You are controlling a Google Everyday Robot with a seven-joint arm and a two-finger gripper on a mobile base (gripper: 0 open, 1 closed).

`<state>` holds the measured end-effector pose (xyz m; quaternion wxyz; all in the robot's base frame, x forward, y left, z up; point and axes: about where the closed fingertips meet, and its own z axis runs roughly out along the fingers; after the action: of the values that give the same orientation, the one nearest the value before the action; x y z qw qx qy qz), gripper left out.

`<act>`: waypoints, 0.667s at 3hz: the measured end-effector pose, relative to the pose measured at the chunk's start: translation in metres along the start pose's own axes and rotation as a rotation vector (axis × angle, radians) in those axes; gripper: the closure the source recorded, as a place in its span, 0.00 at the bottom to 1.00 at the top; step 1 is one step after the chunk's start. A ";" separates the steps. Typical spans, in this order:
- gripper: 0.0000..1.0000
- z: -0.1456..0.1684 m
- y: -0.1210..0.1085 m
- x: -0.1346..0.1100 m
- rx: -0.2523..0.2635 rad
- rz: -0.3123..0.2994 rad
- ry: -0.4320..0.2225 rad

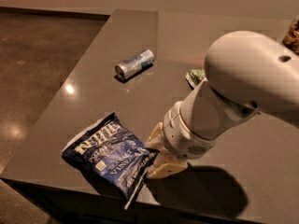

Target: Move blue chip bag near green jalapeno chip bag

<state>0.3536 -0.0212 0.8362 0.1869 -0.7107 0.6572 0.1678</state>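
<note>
Blue chip bag (110, 155) lies flat, right edge between the spread fingers of the gripper (150, 157).

Likely an office break area: a dark grey counter (117, 106) fills the frame, with polished concrete floor (28, 55) at left and a drink can (134, 64) upper centre. The gripper (158, 153), jaws apart, sits lower centre.

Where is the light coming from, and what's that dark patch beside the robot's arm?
Camera view: light from above, judging by the glare spot on the table; the dark patch is the arm's shadow, beside the gripper at the blue chip bag's right edge.
</note>
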 end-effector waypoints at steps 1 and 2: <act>0.77 -0.021 -0.008 0.001 0.043 0.035 -0.003; 0.99 -0.057 -0.021 0.018 0.122 0.095 0.023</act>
<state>0.3759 -0.0634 0.8784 0.2140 -0.6680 0.7012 0.1278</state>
